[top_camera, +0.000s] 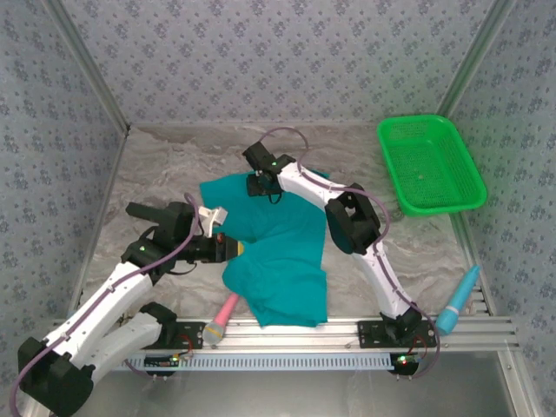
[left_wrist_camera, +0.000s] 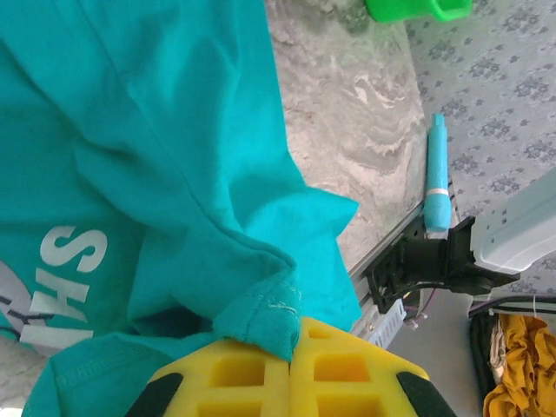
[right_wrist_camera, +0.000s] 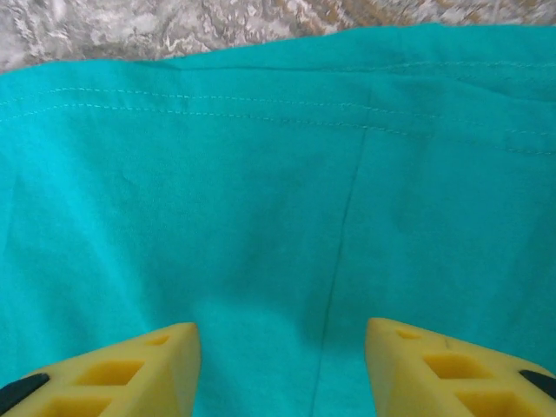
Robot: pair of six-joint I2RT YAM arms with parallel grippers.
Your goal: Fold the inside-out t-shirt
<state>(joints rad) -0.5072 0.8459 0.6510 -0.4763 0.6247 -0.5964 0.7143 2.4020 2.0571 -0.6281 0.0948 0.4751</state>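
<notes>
The teal t-shirt [top_camera: 278,252] lies rumpled in the middle of the table, stretching from the back centre to the front rail. My left gripper [top_camera: 236,248] is at the shirt's left edge, shut on a stitched hem fold [left_wrist_camera: 265,317], with the yellow fingers [left_wrist_camera: 347,369] pressed together. Faded white lettering [left_wrist_camera: 69,261] shows through the cloth. My right gripper [top_camera: 261,184] hovers over the shirt's far edge. Its jaws stand half open above flat cloth [right_wrist_camera: 278,226] with a seam [right_wrist_camera: 343,234] running between the fingertips [right_wrist_camera: 165,356].
A green plastic basket [top_camera: 430,165] stands at the back right. A teal cylinder [top_camera: 458,301] lies by the right front rail and a pink-handled tool [top_camera: 221,319] by the front rail. Bare marbled table [top_camera: 156,169] lies at the back left.
</notes>
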